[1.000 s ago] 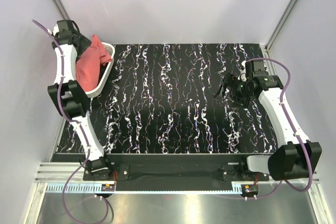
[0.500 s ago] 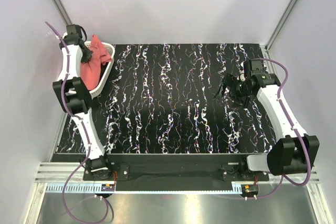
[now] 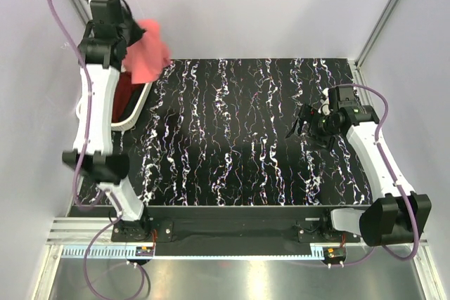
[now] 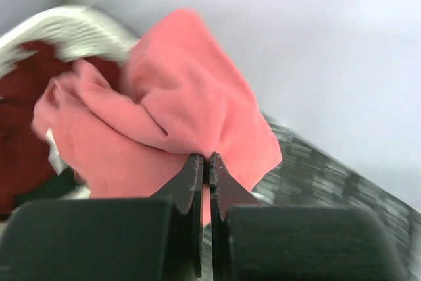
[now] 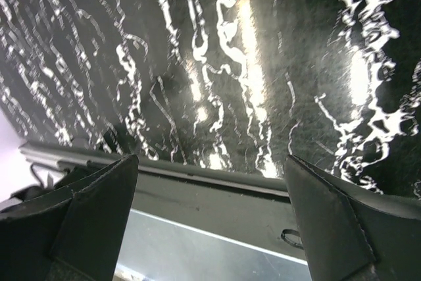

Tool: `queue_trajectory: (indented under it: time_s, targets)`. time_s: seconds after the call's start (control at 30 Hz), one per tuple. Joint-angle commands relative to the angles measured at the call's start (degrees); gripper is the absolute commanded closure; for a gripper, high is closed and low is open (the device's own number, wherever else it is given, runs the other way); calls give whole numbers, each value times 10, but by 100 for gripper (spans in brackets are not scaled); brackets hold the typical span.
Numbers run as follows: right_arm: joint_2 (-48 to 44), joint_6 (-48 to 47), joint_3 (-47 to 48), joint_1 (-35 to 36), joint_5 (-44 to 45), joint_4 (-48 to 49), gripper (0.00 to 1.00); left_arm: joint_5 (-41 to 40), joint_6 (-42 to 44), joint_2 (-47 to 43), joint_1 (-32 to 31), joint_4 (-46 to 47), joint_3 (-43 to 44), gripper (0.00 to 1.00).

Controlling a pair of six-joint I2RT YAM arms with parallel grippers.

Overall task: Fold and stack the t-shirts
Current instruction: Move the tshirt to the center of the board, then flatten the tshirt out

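Two shirts are at the far-left corner of the black, white-veined tabletop (image 3: 239, 138). The soft salmon-pink t-shirt (image 3: 149, 57) hangs bunched in the air, pinched on a fold by my left arm's fingers (image 4: 191, 189), long axis running down from the pinch, and the dark maroon t-shirt (image 3: 125, 93) lies in the white plastic lattice basket (image 3: 135, 114) just beside. The right arm's fingers (image 5: 85, 215), spread wide, hover well apart over the tabletop's right side, so the left arm is far nearer. Blur and bunching hide the pink shirt's sleeves and collar from me.

A desk (image 3: 232, 138) topped in black with white marbled veins is enclosed by plain pale walls (image 3: 246, 5), which are joined at the far corners by slanting metal posts (image 3: 383, 13). An aluminium rail (image 3: 76, 232) is fixed along its near edge, above a brushed metal sheet (image 3: 246, 279). Bright light is reflected off the glossy top.
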Motion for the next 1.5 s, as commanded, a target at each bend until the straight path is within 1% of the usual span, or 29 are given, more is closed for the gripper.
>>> queue_trajectory:
  time_s: [0.0, 0.1, 0.13, 0.17, 0.2, 0.23, 0.27, 0.3, 0.33, 0.37, 0.43, 0.47, 0.5, 0.53, 0.57, 0.6, 0.63, 0.7, 0.77, 0.8, 0.83, 0.9, 0.97, 1.0, 1.07, 1.1, 1.2, 1.33, 1.47]
  targets:
    - [-27, -19, -1, -3, -39, -13, 0, -1, -15, -124, -86, 13, 7, 100]
    - [-33, -14, -3, -3, -69, -10, 0, -4, -48, -210, -152, 12, -88, 100]
    - [-34, -13, -3, -3, -82, -9, 0, 5, -56, -232, -160, 18, -152, 86]
    - [-36, -8, -3, -1, -93, -3, 0, 6, -65, -248, -179, 11, -178, 61]
    - [-37, -6, -4, 0, -111, 0, 0, 14, -70, -275, -186, 11, -203, 54]
    - [-41, -4, -3, 1, -119, 3, 0, 27, -73, -284, -191, 8, -226, 51]
    - [-41, 0, -2, 4, -121, 6, 0, 34, -73, -291, -210, -5, -252, 27]
    - [-40, 0, 1, 7, -127, 5, 0, 40, -61, -300, -218, -17, -260, 11]
    - [-34, -1, 10, 11, -127, 2, 0, 38, -57, -300, -226, -38, -262, 1]
    - [-32, -3, 16, 19, -123, -2, 0, 46, -53, -299, -226, -86, -275, 1]
    - [-22, -3, 32, 32, -123, 0, 0, 50, -50, -316, -226, -126, -303, 1]
    - [-16, -6, 37, 44, -126, 6, 0, 60, -50, -330, -227, -137, -332, 1]
    - [-10, -7, 43, 75, -130, 9, 0, 62, -54, -347, -228, -137, -394, 4]
    - [13, -8, 59, 97, -128, 8, 3, 63, -55, -392, -227, -132, -433, 6]
    - [28, -13, 71, 118, -127, 1, 6, 54, -58, -414, -227, -122, -465, 9]
    - [42, -14, 81, 163, -120, -1, 9, 48, -61, -441, -227, -121, -523, 14]
    - [75, -14, 105, 184, -115, -2, 14, 38, -65, -464, -227, -120, -544, 16]
    - [111, -9, 130, 223, -108, -4, 18, 22, -72, -524, -226, -120, -584, 18]
    - [168, -3, 175, 277, -91, 1, 27, 15, -71, -569, -226, -117, -628, 18]
    - [190, -2, 208, 292, -81, 5, 32, 13, -71, -580, -226, -119, -639, 18]
    - [237, -3, 226, 322, -79, 11, 42, 11, -70, -588, -226, -125, -654, 18]
    - [293, -2, 300, 347, -83, 8, 48, 0, -66, -599, -226, -142, -651, 21]
    - [373, -5, 360, 388, -90, -3, 49, -37, -59, -604, -226, -175, -618, 31]
    - [397, -5, 417, 403, -84, -4, 49, -56, -48, -623, -226, -183, -604, 31]
    - [470, -7, 481, 438, -84, -26, 49, -90, -29, -654, -226, -178, -576, 33]
    - [496, -11, 554, 447, -89, -42, 48, -96, -7, -687, -227, -171, -570, 33]
    - [601, -20, 656, 484, -79, -82, 44, -109, 19, -720, -226, -167, -545, 33]
    - [641, -13, 684, 524, -87, -97, 39, -139, -14, -711, -227, -275, -479, 34]
    - [623, -11, 626, 570, -68, -71, 36, -151, -55, -741, -226, -320, -445, 34]
